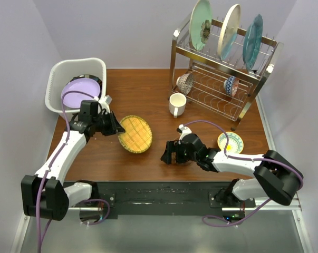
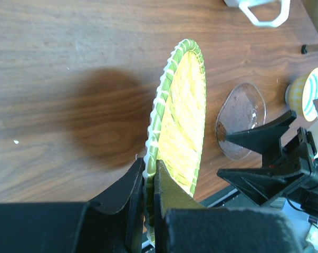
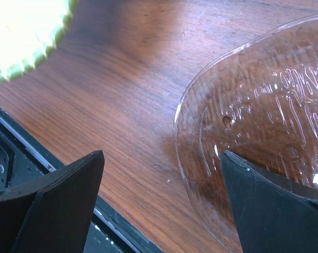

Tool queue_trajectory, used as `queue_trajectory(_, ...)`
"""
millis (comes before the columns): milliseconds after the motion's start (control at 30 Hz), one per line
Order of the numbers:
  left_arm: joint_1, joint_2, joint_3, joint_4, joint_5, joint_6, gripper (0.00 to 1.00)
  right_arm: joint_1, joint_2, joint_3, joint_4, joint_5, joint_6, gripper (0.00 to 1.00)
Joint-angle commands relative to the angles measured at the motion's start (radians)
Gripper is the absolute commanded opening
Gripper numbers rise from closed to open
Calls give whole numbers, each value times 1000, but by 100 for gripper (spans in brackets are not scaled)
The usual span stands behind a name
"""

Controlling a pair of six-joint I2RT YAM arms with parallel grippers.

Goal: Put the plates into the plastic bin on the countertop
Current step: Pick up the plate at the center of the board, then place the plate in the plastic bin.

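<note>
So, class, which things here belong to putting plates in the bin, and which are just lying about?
Job: plastic bin, lavender plate inside it, yellow scalloped plate in the left gripper, green plate, cream plate, blue plate.
Lying about: wire rack, white mug, yellow-patterned bowl, two racked bowls.

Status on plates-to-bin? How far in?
Done: a lavender plate lies in the white bin. In hand: the left gripper is shut on the yellow scalloped plate at its rim, outside the bin. Left: the pale green plate, cream plate and blue plate stand in the dish rack. The right gripper is open by a clear glass dish.
</note>
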Motion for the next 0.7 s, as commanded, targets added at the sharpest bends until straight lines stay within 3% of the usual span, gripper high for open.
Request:
queue_trajectory(0,22,11,82,20,31,25,0,6,-6,2,9,9,-16,95)
queue_trajectory(667,132,183,260,49,126,38,0,5,20,13,9,5,-22,95)
